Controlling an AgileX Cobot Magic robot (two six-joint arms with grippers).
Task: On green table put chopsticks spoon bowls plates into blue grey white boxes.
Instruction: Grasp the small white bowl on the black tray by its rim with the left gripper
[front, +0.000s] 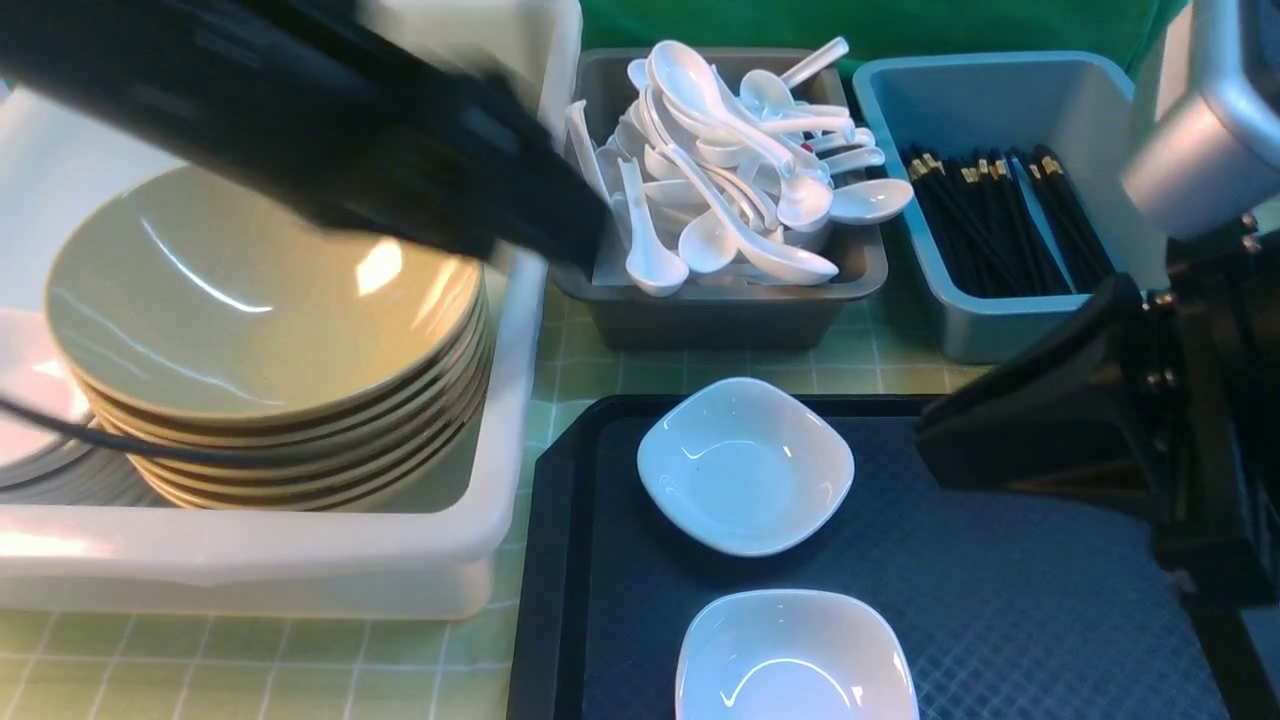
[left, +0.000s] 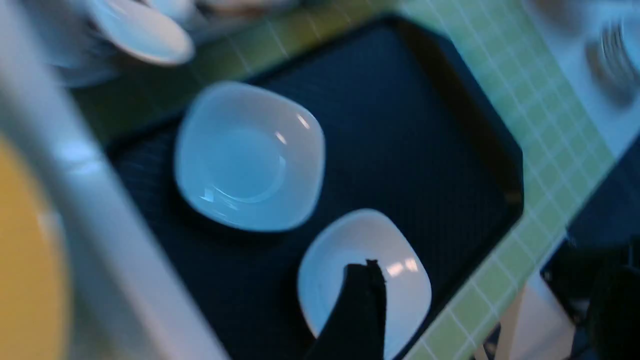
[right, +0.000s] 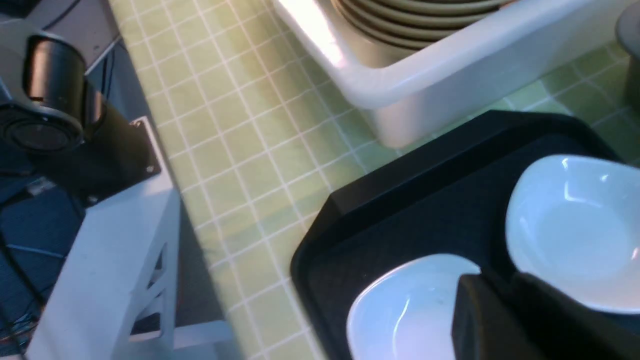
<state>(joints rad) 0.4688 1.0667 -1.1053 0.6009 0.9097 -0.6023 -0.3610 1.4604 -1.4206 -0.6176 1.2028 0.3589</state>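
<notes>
2 white glossy shallow bowls with rounded square rims sit empty on the black textured plastic tray (front: 1000, 600), at the near side of the pale green checked bench (front: 250, 670). The nearer bowl (front: 795, 660) is cut by the lower edge of the front view. The farther bowl (front: 745, 465) lies just beyond it, not touching.

The right hand (right: 500, 287) hangs over the tray's right side. Its 2 dark fingers stand close together with nothing between them, but I cannot tell whether they are fully closed. The left hand (left: 366, 280) shows a dark finger in front of the nearer bowl, but I cannot tell how wide it stands.

Left of the tray, the white plastic box (front: 300, 560) holds a neat stack of round olive-tan plates (front: 260, 300) with dark rims.

Farther back, the grey box (front: 720, 310) is heaped with white soup spoons (front: 720, 170). To its right, the blue box (front: 1000, 100) holds black chopsticks (front: 1000, 220) with gold-marked ends, lying side by side.
</notes>
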